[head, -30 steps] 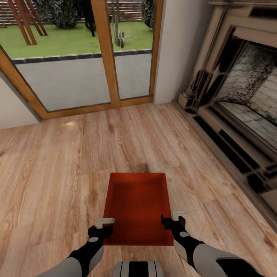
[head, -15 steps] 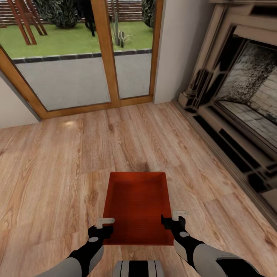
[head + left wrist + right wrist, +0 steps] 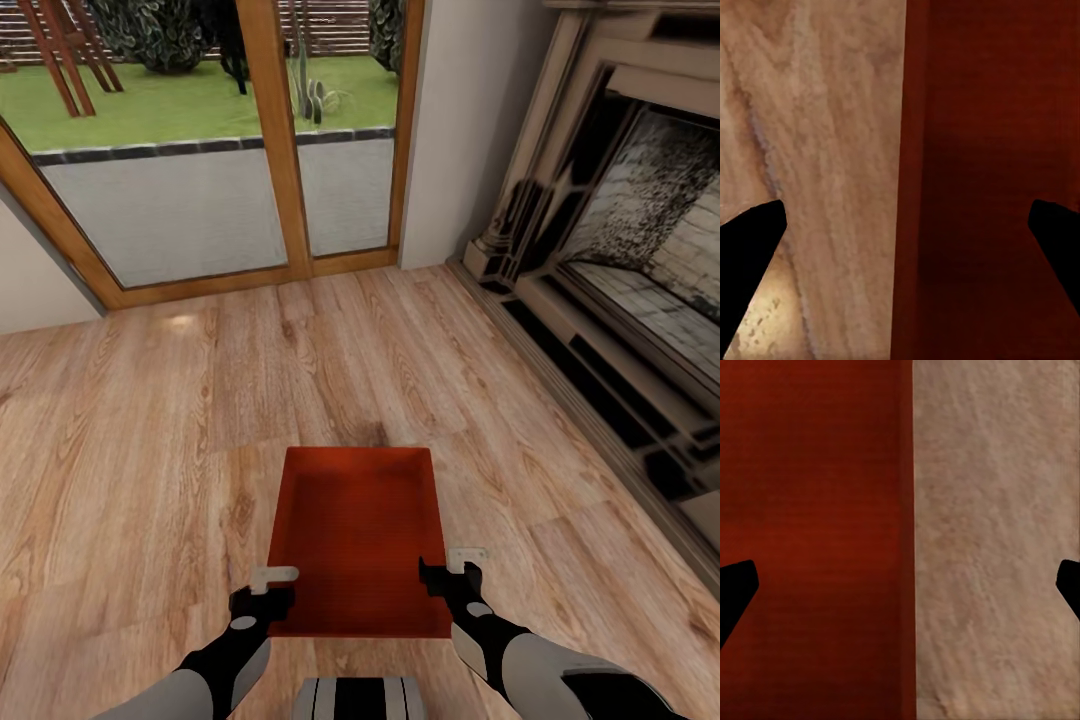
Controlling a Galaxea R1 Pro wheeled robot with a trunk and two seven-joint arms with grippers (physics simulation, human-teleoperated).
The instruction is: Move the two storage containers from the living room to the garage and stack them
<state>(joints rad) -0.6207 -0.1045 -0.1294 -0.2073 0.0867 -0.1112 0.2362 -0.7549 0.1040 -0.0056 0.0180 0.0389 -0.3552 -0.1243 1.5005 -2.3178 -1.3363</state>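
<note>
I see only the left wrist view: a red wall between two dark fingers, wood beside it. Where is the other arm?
Observer: The right gripper straddles the container's opposite side wall, fingers open.
Operator: Is the left gripper level with the right one?
Observer: Yes, the left gripper sits over the left wall near the corner closest to the robot, fingers also apart.
Operator: Which room are we in?
Observer: A wood floor, with a glass door ahead and a fireplace on the right.

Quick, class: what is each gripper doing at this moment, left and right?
Left gripper: open, its fingers straddling the left wall of the red-orange storage container.
Right gripper: open, straddling the container's right wall.
</note>
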